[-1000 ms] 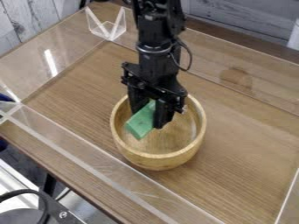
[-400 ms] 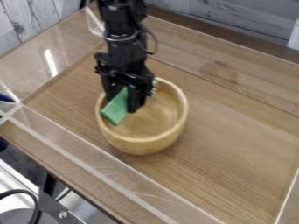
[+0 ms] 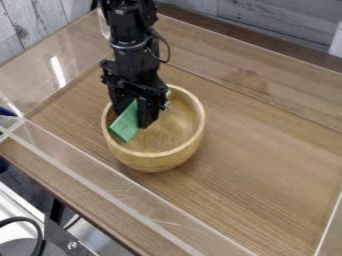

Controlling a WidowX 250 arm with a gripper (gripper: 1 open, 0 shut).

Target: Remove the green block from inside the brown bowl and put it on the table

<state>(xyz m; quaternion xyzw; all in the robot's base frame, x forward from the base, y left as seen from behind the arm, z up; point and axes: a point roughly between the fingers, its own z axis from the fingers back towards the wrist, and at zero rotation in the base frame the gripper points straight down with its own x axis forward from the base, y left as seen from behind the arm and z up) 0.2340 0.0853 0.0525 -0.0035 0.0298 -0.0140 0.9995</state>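
**A:** Starting at the fingers [image 3: 136, 112]: how do we read them?

**B:** We see them clenched on the green block [image 3: 126, 124], pointing straight down. The block hangs tilted between them, its upper end pinched and its lower end free.

**A:** And where is the block relative to the bowl [image 3: 177, 150]?

**B:** We place it at the bowl's left rim, the side toward the tabletop's left edge. Its lower end appears to sit just inside that rim, more down in the hollow than above the wall. Whether it touches the wood we cannot tell from this angle.

**A:** So how much of the job do we count as done?

**B:** The grasp is made and the block looks lifted off the bowl's floor, so we judge the first half finished. It has not fully cleared the bowl, though, and it is not on the tabletop [image 3: 267, 120].

**A:** What is left, then?

**B:** We'd say carrying it past the rim, lowering it onto bare wood, perhaps the open stretch between the bowl and the clear wall [image 3: 34, 85] along the left edge, and letting go. The bowl itself sits left of the tabletop's middle, so there is free room to either side.
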